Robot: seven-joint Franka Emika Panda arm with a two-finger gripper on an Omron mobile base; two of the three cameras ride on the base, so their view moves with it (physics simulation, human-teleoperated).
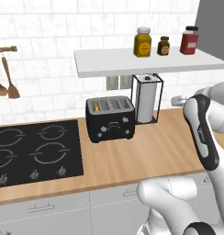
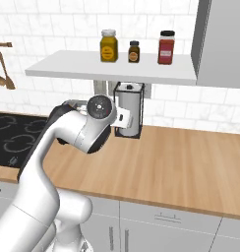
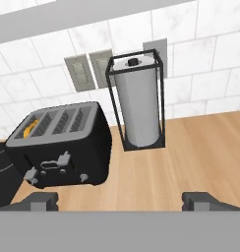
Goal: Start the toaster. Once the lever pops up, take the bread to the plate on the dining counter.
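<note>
Bread (image 3: 31,129) sits in boxy black toaster (image 3: 63,146).

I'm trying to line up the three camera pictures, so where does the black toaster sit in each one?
Left base view: the toaster stands at the centre, on the wood worktop between the cooktop and the paper towel holder.
Right base view: the toaster is mostly hidden; the arm covers the spot left of the paper towel holder.
Hand view: lower left, bread in its leftmost slot.
Shared landmark: the paper towel holder.
</note>
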